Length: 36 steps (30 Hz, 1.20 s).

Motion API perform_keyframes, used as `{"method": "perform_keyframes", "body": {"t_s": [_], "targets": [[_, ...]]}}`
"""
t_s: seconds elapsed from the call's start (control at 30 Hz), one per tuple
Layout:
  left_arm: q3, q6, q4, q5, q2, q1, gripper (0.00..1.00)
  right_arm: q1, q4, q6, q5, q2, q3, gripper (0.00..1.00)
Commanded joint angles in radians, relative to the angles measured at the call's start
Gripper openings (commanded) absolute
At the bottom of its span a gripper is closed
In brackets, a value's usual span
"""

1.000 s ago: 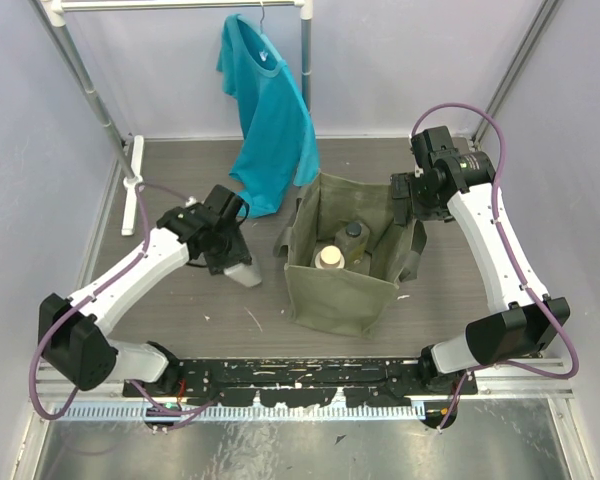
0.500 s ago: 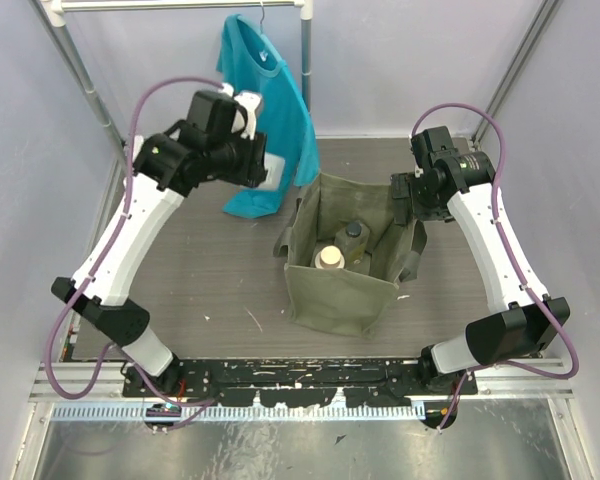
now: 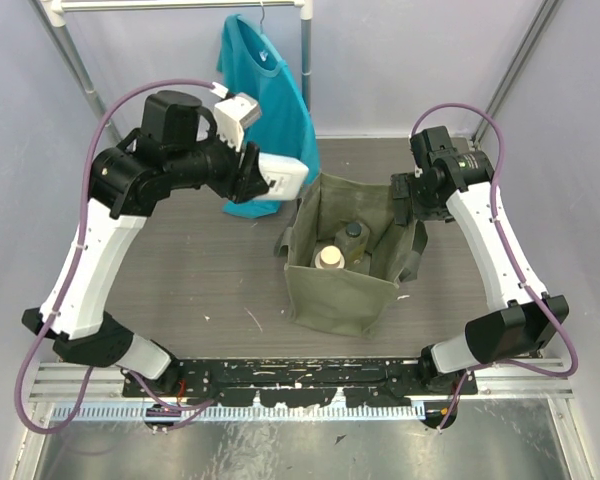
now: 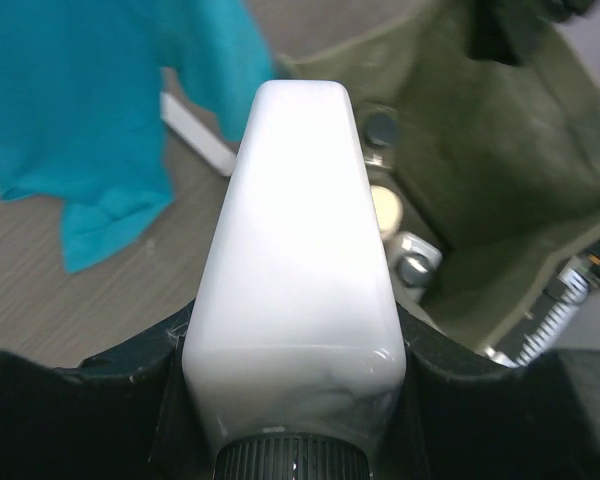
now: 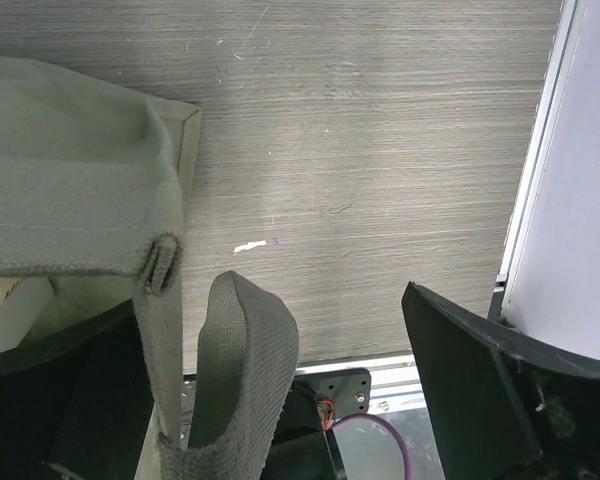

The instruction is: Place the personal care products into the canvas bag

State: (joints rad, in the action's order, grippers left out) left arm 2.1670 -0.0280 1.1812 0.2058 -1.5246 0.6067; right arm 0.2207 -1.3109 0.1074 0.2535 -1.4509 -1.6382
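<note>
A white bottle [image 3: 288, 175] is held in the air beside the canvas bag [image 3: 340, 290].
The left gripper [image 3: 263, 175] is clamped on the bottle, just left of the bag's open top; the right gripper [image 3: 404, 203] has its jaws apart at the bag's right rim.
</note>
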Motion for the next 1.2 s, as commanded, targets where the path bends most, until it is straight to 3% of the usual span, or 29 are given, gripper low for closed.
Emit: {"method": "perform_keyframes", "body": {"t_s": [0.0,0.13,0.33,0.47,0.57,0.8,1.17], "targets": [[-0.081,0.033,-0.268,0.254,0.120,0.021,0.00,-0.002,0.004,0.003,0.032,-0.010,-0.041,1.00],[-0.159,0.082,-0.348,0.349,0.144,0.073,0.00,-0.002,0.009,0.006,0.028,-0.022,-0.049,1.00],[-0.174,0.047,-0.361,0.334,0.073,0.213,0.00,-0.003,0.007,0.007,0.036,-0.034,-0.062,1.00],[-0.118,-0.075,-0.259,0.291,-0.014,0.307,0.00,-0.002,0.003,0.006,0.039,-0.035,-0.079,1.00],[-0.041,-0.218,-0.097,0.169,-0.087,0.372,0.00,-0.002,-0.004,0.003,0.032,-0.034,-0.081,1.00],[-0.065,-0.367,-0.005,0.069,-0.153,0.412,0.00,-0.003,0.015,-0.001,0.029,-0.017,-0.049,1.00],[-0.119,-0.391,0.021,0.183,-0.164,0.495,0.00,-0.003,0.015,-0.010,0.033,-0.026,-0.033,1.00]]}}
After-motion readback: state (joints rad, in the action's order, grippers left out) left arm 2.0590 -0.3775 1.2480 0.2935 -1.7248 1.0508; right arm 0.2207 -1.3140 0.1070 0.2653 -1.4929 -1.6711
